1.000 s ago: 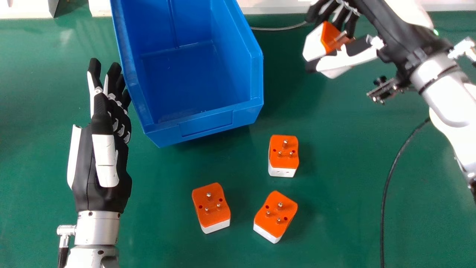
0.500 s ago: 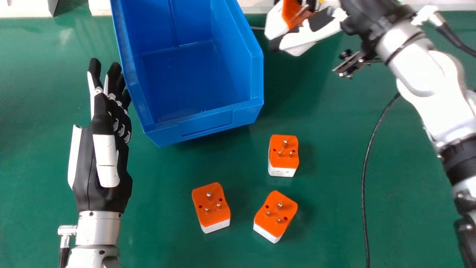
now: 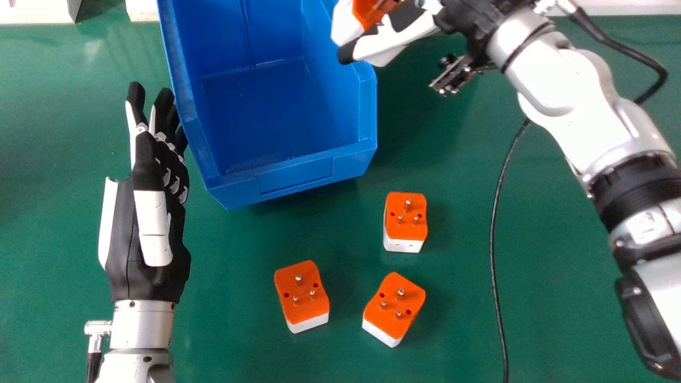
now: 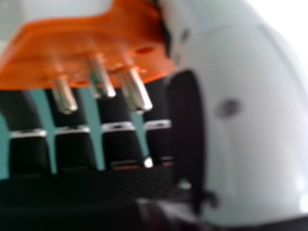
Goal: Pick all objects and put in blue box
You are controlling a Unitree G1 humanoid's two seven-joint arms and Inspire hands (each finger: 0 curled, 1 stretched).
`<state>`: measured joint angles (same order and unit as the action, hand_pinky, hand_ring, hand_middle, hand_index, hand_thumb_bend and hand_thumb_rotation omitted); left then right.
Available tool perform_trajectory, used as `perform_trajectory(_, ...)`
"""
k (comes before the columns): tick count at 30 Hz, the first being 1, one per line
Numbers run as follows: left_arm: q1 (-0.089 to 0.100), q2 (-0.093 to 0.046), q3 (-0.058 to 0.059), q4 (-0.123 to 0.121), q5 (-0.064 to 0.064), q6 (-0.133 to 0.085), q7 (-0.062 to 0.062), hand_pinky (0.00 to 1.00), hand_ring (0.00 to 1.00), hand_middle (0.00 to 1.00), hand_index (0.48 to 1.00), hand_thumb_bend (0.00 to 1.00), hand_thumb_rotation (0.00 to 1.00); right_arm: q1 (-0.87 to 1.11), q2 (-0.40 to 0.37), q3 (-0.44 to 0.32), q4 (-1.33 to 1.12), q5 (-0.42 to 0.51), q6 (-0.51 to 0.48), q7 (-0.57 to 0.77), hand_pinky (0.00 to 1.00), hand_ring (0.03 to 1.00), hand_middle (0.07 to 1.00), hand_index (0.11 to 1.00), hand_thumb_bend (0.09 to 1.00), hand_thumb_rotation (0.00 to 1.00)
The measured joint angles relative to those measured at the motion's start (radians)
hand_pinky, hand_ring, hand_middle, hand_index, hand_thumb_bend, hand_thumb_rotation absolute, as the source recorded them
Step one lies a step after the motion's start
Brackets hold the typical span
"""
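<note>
**Right hand with an orange-and-white plug at the edge of the blue box**

The right hand has its thumb and fingers closed around a held plug, at the top of the head view. From this camera the plug overlaps the far part of the right wall of the blue box; whether it is directly above that wall cannot be told. In the right hand view, the orange face of the held plug carries three metal pins, with the pale thumb beside it and the dark fingers on the other side.

The left hand is released and holds nothing. It lies along the box's left side, its fingers extended and pointing toward the far side of the table; contact between the fingertips and the box wall cannot be determined.

Three further plugs, each with an orange face and its pins upward, rest apart from one another on the green table. The upper plug sits near the box's front right corner. Nearer the robot are the lower left plug and the lower right plug, side by side with table between them. A black cable runs to the right of all three.
</note>
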<state>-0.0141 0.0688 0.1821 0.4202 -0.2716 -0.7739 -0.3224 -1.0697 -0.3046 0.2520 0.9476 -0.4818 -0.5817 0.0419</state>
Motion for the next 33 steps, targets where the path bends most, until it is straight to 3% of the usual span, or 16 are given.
perform_trajectory(12, -0.007, -0.002, 0.001, 0.007, 0.000, -0.002, 0.000, 1.00, 1.00, 1.00, 1.000, 0.87, 1.00, -0.063, 0.036, 0.029, 0.080, -0.022, -0.007, -0.027, 0.34, 0.381, 0.476, 0.529, 0.515, 0.00)
perform_trajectory(27, -0.009, -0.002, 0.000, 0.008, 0.001, -0.005, -0.001, 1.00, 1.00, 1.00, 1.000, 0.85, 1.00, -0.138, 0.132, 0.084, 0.212, -0.074, 0.070, -0.095, 0.39, 0.420, 0.482, 0.501, 0.519, 0.00)
perform_trajectory(33, -0.009, -0.002, 0.000, 0.007, 0.016, -0.005, 0.005, 1.00, 1.00, 1.00, 1.000, 0.85, 1.00, -0.175, 0.158, 0.102, 0.256, -0.083, 0.097, -0.109, 0.44, 0.451, 0.493, 0.480, 0.519, 0.00)
